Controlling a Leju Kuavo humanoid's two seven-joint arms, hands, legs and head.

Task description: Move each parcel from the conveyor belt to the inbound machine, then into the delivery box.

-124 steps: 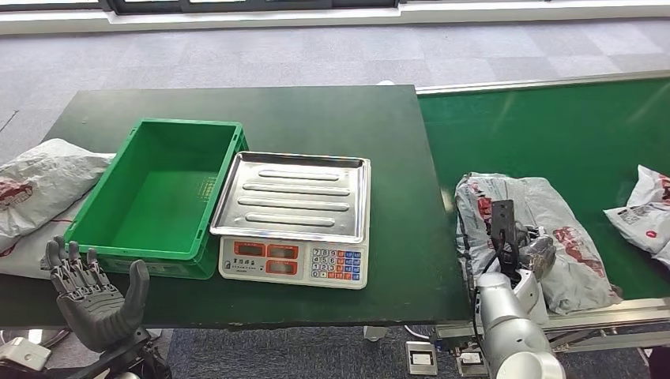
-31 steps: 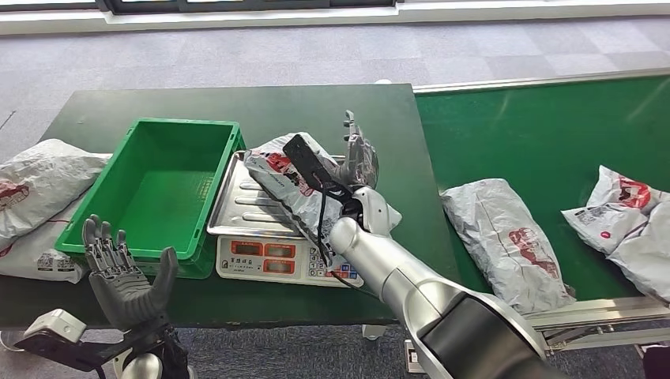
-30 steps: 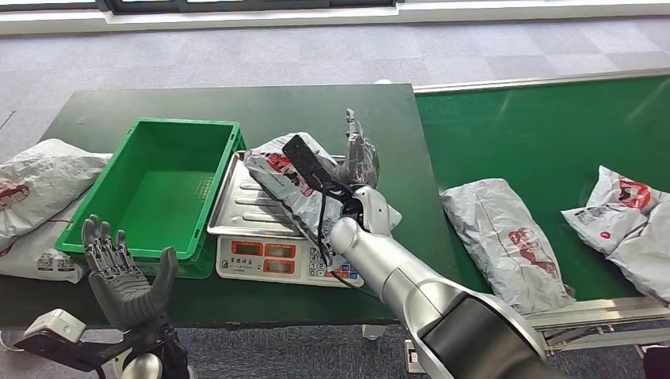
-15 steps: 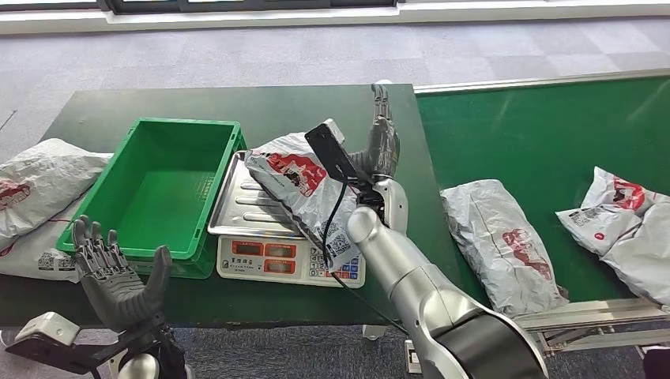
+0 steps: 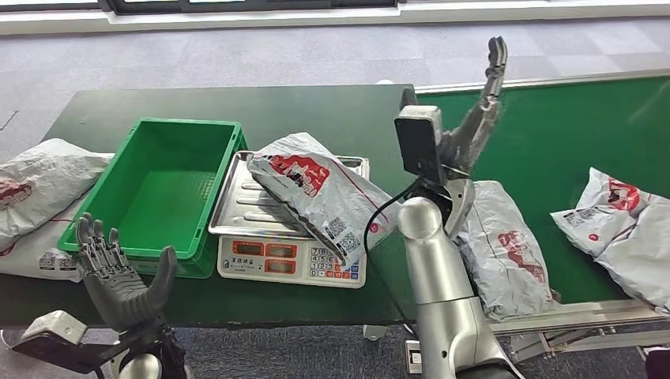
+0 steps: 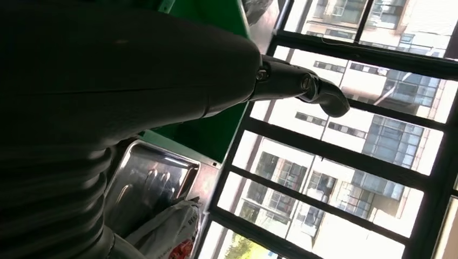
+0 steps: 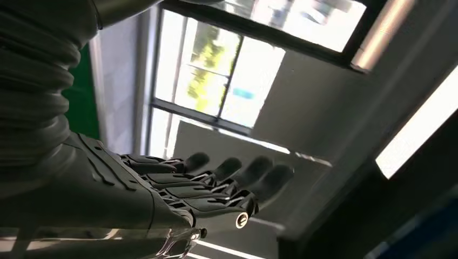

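Note:
A grey parcel (image 5: 320, 189) with red print lies across the steel tray (image 5: 245, 201) of the scale, one end hanging over the keypad. My right hand (image 5: 478, 118) is raised above the belt's near-left part, fingers straight and spread, holding nothing; the right wrist view shows the same flat hand (image 7: 178, 191). My left hand (image 5: 118, 276) is held up, open, in front of the green crate (image 5: 158, 185). Another grey parcel (image 5: 510, 245) lies on the green conveyor belt (image 5: 553, 134) beside my right arm. The left wrist view catches the tray (image 6: 154, 178) and parcel (image 6: 173, 234).
More parcels (image 5: 624, 225) lie at the belt's right side. Grey bags (image 5: 35, 193) are piled at the table's left end. The scale's keypad and displays (image 5: 292, 264) face me. The dark table (image 5: 316, 110) stretches behind the crate and scale.
My right hand has let go of the parcel on the scale tray and swung up and to the right, over the belt. The parcels on the belt have drifted left.

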